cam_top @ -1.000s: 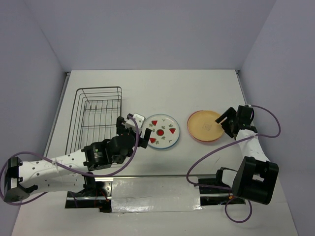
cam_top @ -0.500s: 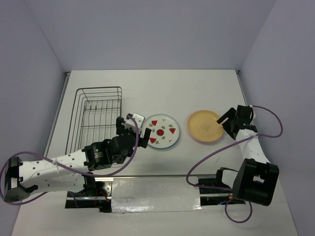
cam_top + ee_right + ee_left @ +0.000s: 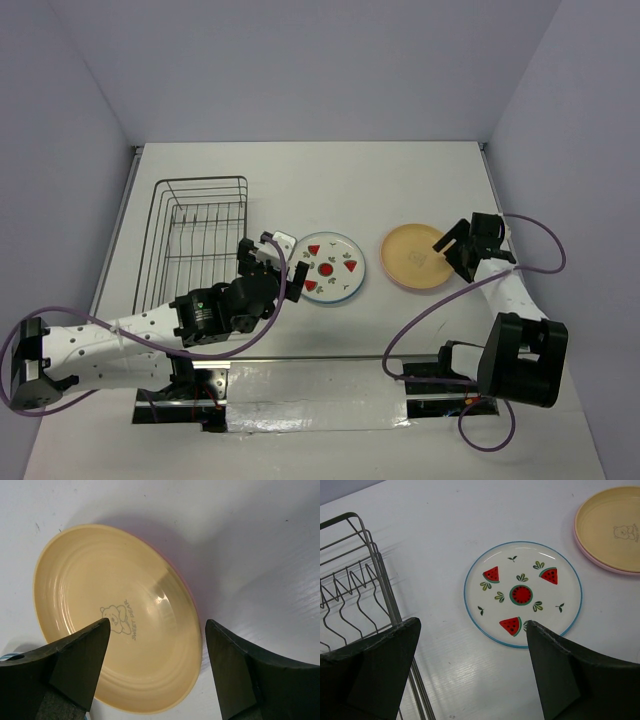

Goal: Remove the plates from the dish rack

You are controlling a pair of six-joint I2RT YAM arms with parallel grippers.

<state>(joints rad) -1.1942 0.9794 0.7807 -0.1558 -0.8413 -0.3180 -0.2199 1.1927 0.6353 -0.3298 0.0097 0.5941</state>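
The dish rack point(image 3: 196, 238) stands at the left with no plates showing in it; its wires also show in the left wrist view point(image 3: 355, 592). The white plate with red fruit marks point(image 3: 331, 267) lies flat on the table, just ahead of my open, empty left gripper point(image 3: 285, 265), as the left wrist view shows point(image 3: 522, 594). The tan-yellow plate point(image 3: 415, 255) lies nested on the pink plate, whose rim point(image 3: 192, 587) peeks out beneath it. My right gripper point(image 3: 452, 252) is open at that stack's right edge, above the tan-yellow plate point(image 3: 115, 615), holding nothing.
The table's raised edges run along the left point(image 3: 118, 225) and right point(image 3: 492, 180) sides. The right arm's purple cable point(image 3: 545, 262) loops near the right wall. A metal mounting rail point(image 3: 320, 385) lies along the near edge.
The tan-yellow plate has settled flat on the pink plate, and my right gripper has opened slightly wider. The left arm has barely moved.
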